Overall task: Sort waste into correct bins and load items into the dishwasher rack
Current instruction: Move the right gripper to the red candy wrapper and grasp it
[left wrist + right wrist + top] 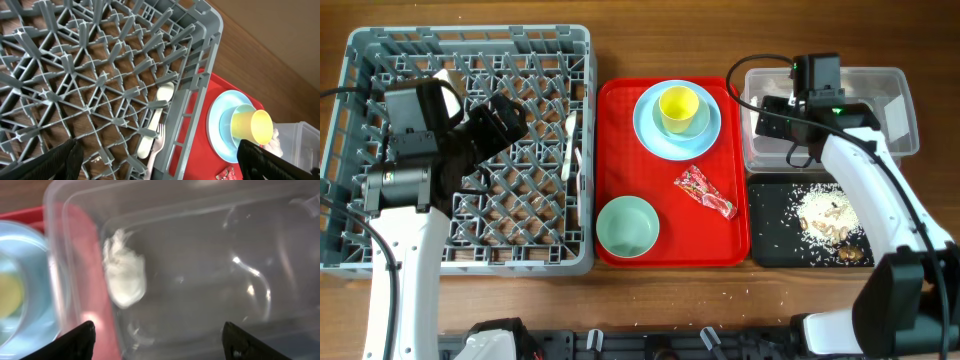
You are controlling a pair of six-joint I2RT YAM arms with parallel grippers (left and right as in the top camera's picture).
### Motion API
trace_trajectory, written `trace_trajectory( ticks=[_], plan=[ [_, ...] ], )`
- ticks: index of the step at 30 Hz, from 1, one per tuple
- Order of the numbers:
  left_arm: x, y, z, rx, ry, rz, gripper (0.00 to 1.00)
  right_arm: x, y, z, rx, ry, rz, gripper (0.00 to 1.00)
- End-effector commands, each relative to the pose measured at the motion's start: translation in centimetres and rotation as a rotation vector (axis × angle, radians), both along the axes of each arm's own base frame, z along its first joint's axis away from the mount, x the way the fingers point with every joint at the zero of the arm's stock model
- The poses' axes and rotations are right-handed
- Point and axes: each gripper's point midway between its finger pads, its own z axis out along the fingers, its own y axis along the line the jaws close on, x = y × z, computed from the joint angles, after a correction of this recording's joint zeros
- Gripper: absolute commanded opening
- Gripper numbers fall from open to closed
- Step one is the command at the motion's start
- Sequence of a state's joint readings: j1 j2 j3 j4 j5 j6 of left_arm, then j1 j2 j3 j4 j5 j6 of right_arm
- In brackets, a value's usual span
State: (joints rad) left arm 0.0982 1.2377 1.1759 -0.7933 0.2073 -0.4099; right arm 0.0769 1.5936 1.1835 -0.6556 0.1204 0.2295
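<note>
The grey dishwasher rack [350, 150] holds the white fork and spoon [570, 145] by its right wall, also in the left wrist view [155, 125]. My left gripper [505, 115] is open and empty above the rack. On the red tray the yellow cup [678, 105] sits in the light blue bowl on the light blue plate [655, 135]. The mint green bowl [627, 226] and red wrapper [705, 192] lie nearby. My right gripper [770, 118] is open over the clear tub [895, 85], where the white tissue [123, 275] lies. Rice and brown scraps [825, 225] lie in the black tray [770, 250].
The red serving tray [610, 250] sits between the rack and the bins. The wood near the front edge is bare. Cables run from both arms.
</note>
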Motion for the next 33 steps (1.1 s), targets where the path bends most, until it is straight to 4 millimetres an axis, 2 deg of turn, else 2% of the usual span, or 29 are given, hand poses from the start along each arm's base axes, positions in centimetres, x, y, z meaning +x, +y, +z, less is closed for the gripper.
trace_trajectory(
  ticks=[1, 3, 5, 9, 12, 13, 14, 16, 20, 27, 30, 33],
  plan=[
    [0.1, 0.0, 0.7, -0.009, -0.019, 0.008, 1.0, -1.1, 4.5, 6.7, 0.206, -0.122, 0.183, 0.82],
    [0.1, 0.0, 0.7, -0.009, -0.019, 0.008, 1.0, -3.8, 7.0, 7.8, 0.308, -0.086, 0.317, 0.81],
    [0.1, 0.0, 0.7, -0.009, -0.019, 0.008, 1.0, -6.1, 7.6, 7.4, 0.354, -0.007, 0.338, 0.78],
    [0.1, 0.0, 0.7, -0.009, -0.019, 0.007, 1.0, -9.4, 8.9, 4.9, 0.381, 0.143, 0.369, 0.63],
    [0.1, 0.0, 0.7, -0.009, -0.019, 0.008, 1.0, -11.3, 11.8, 3.6, 0.383, 0.196, 0.483, 0.43],
    [0.1, 0.0, 0.7, -0.009, -0.019, 0.008, 1.0, -11.7, 12.8, 3.3, 0.376, 0.201, 0.516, 0.37],
    [0.1, 0.0, 0.7, -0.009, -0.019, 0.008, 1.0, -12.1, 13.8, 2.9, 0.364, 0.206, 0.535, 0.36],
    [0.1, 0.0, 0.7, -0.009, -0.019, 0.008, 1.0, -12.4, 14.4, 1.6, 0.301, 0.214, 0.493, 0.35],
    [0.1, 0.0, 0.7, -0.009, -0.019, 0.008, 1.0, -12.7, 14.1, -0.8, 0.169, 0.228, 0.427, 0.35],
    [0.1, 0.0, 0.7, -0.009, -0.019, 0.008, 1.0, -12.5, 13.9, -4.1, 0.125, 0.185, 0.421, 0.33],
    [0.1, 0.0, 0.7, -0.009, -0.019, 0.008, 1.0, -12.1, 12.9, -5.6, 0.074, 0.154, 0.395, 0.33],
    [0.1, 0.0, 0.7, -0.009, -0.019, 0.008, 1.0, -11.7, 12.1, -6.1, 0.03, 0.127, 0.37, 0.34]
  ],
)
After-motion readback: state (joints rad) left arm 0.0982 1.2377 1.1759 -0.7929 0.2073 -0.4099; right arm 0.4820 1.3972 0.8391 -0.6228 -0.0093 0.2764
